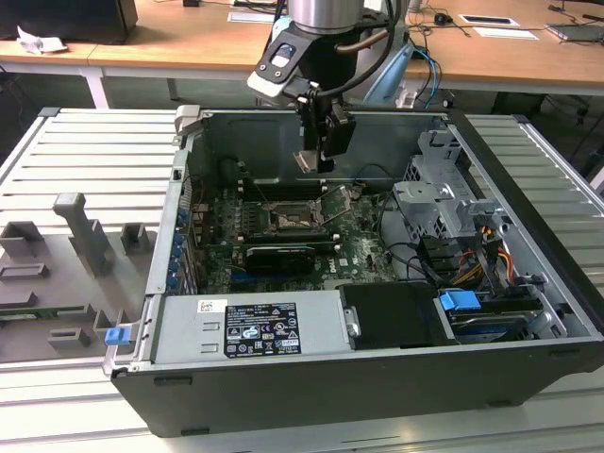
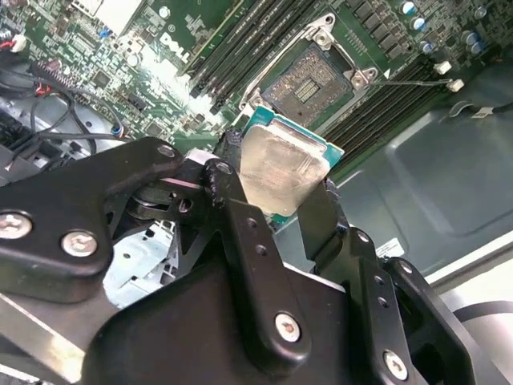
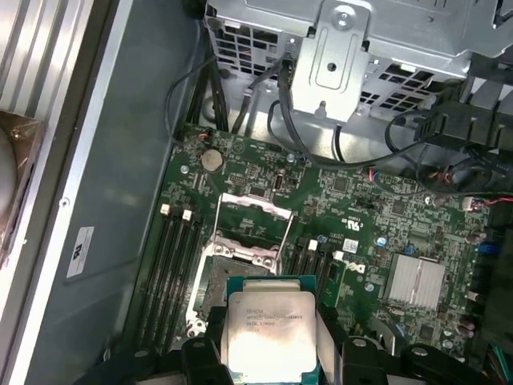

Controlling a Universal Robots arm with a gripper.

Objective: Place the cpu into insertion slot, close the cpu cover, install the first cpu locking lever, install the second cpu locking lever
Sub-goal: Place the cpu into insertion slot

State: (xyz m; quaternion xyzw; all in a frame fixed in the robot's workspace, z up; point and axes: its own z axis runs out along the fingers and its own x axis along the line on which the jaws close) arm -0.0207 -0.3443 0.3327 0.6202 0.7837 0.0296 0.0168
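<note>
Risk, tilt: carrying the chip apparently not quite level in the exterior view; probably risking a corner-first landing and bent contacts in the socket.
Risk, offset: hanging above the board, partly overlapping the socket and not squarely over it in the first wrist view; likely risking a catch on the metal rim through any sideways error.
Risk, orientation: not being able to read the notch match between chip and socket here; possibly risking a jammed seat through wrong rotation.
Risk, cover: standing raised, the cover, at the socket's edge nearer the drive cage; possibly getting clipped by a finger during lowering.
Risk, grip: pinching thin edges only; risking a slip and a drop onto the memory slots beside the socket.
Jaws: narrowed to chip width, with the gripper clamping the chip by two opposite edges and touching nothing else.
Chip location: hanging in the air inside the case, above mid-board, silvery top facing the first wrist camera.
</note>
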